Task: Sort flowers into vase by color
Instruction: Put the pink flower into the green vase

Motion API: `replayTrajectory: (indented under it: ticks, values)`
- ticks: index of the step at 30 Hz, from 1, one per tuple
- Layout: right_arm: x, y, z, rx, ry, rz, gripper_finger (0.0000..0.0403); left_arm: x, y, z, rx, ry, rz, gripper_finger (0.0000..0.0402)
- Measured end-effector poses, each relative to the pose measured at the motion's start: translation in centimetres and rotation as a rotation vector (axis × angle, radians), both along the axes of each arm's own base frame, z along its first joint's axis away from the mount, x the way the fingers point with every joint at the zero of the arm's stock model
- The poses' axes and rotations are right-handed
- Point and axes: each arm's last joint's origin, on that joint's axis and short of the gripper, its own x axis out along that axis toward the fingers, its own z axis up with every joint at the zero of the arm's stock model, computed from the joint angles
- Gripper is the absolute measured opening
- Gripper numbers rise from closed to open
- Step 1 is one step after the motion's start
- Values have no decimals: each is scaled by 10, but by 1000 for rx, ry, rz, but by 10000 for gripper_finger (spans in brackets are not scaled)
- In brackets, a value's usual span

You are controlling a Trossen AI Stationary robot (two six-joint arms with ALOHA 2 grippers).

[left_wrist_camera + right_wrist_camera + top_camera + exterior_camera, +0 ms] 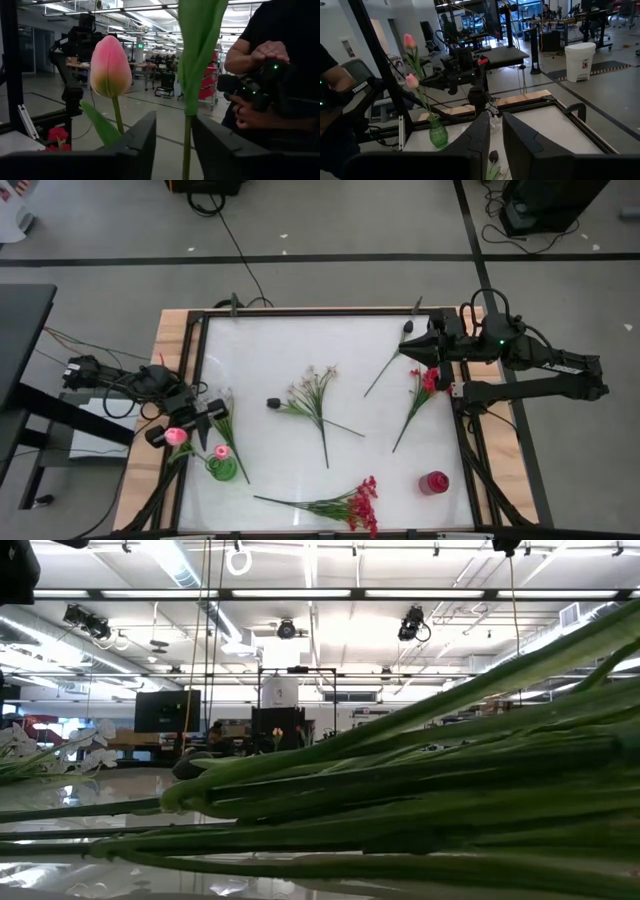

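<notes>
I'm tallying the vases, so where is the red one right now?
In the high view the red vase stands near the table's front right corner, below the red spray by the right tool.

A robotics lab: open hall with ceiling strip lights (300, 595), workbenches (monitors too) and a white bin (580, 61).

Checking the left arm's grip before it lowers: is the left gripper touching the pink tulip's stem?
Touching. The left wrist view shows the green stem against the right finger of the open left gripper, a clear gap on the other side.
</notes>
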Motion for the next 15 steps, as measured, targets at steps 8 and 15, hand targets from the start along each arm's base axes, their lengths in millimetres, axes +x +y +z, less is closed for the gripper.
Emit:
replayTrajectory:
  ticks: [8,15]
  values:
    - [0,0,0,0,0,0,62,1,1,1,-112,155,14,160]
    - [0,0,0,0,0,0,62,2,1,-3,-141,281,-4,160]
